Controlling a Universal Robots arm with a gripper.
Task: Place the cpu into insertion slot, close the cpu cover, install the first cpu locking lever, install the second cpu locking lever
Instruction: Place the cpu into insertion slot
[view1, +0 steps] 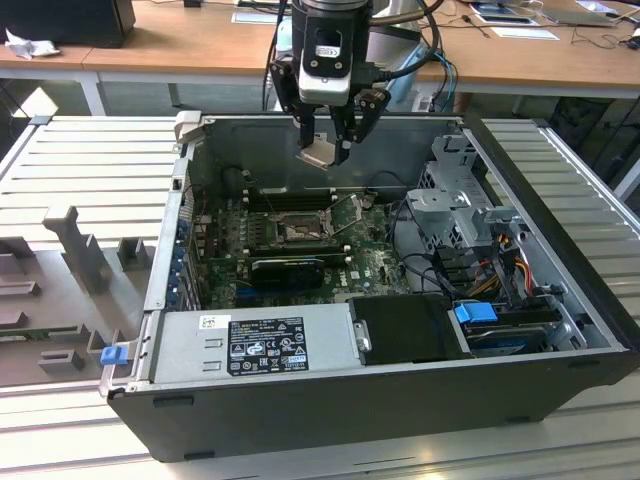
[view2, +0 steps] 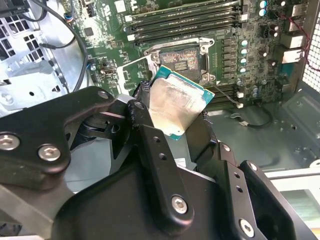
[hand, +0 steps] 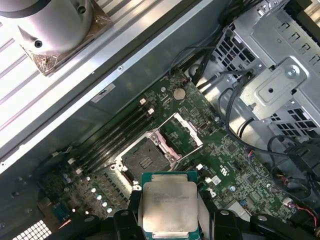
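Cpu (hand: 167, 207) between tool (view1: 325, 146) fingers, well above insertion slot (hand: 145, 161).

Wooden desks (view1: 180, 42) stand behind a ribbed grey metal table (view1: 100, 160).

In the second wrist view, the gripper (view2: 172, 117) holding the cpu (view2: 180, 100) hides two of its edges.

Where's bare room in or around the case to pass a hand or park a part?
Free: ribbed table either side of the case; inside, the bare metal floor beside the motherboard edge. Crowded: drive cage with cables, power supply, and above the insertion slot, where the fingers hold the cpu.
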